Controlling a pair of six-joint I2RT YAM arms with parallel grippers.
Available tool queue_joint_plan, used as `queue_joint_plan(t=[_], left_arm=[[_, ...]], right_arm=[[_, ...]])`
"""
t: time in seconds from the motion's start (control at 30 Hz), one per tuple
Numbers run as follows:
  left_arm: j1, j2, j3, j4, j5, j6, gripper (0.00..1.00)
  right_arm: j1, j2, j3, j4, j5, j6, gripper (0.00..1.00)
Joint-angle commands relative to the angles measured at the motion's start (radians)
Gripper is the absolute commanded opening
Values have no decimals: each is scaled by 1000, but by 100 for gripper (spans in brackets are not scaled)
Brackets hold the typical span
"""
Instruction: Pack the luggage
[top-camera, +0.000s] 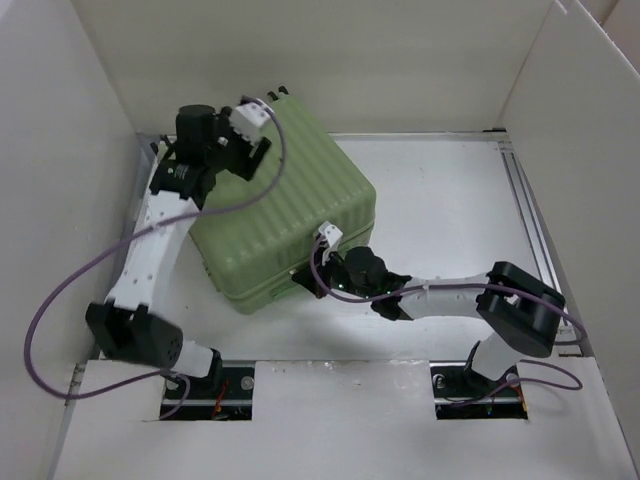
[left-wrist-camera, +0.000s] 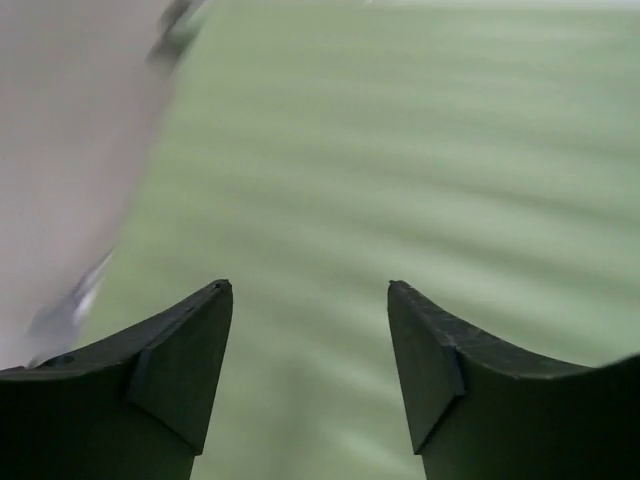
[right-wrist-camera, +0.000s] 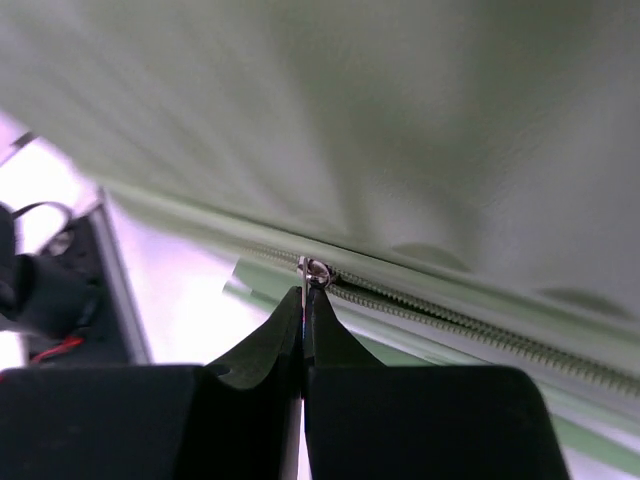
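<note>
The luggage (top-camera: 285, 215), a light-green ribbed hard-shell suitcase, lies closed on the white table left of centre. My left gripper (top-camera: 255, 150) is open and hovers over its far left top; in the left wrist view the green shell (left-wrist-camera: 400, 150) fills the frame between the spread fingers (left-wrist-camera: 310, 290). My right gripper (top-camera: 322, 272) is at the suitcase's near right edge. In the right wrist view it (right-wrist-camera: 304, 292) is shut on the metal zipper pull (right-wrist-camera: 316, 270) on the zipper track (right-wrist-camera: 470, 335), which is closed to the right of the pull.
White walls enclose the table (top-camera: 450, 200) on the left, back and right. A metal rail (top-camera: 530, 215) runs along the right side. Purple cables (top-camera: 60, 300) loop from the left arm. A white ledge (top-camera: 330, 420) covers the arm bases at the near edge.
</note>
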Motion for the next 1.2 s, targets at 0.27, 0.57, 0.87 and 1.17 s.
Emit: queue_joint_plan(t=[0.27, 0.57, 0.87, 1.17], left_arm=[[-325, -441, -234, -436, 191, 41, 35], [-723, -533, -590, -248, -71, -60, 55], [-1054, -474, -528, -154, -152, -114, 53], [-1185, -358, -739, 60, -493, -146, 61]], right_arm=[[59, -181, 67, -241, 202, 28, 0], [37, -342, 34, -394, 282, -60, 0], [-1, -262, 59, -206, 77, -72, 0], [-173, -325, 25, -191, -77, -72, 0]])
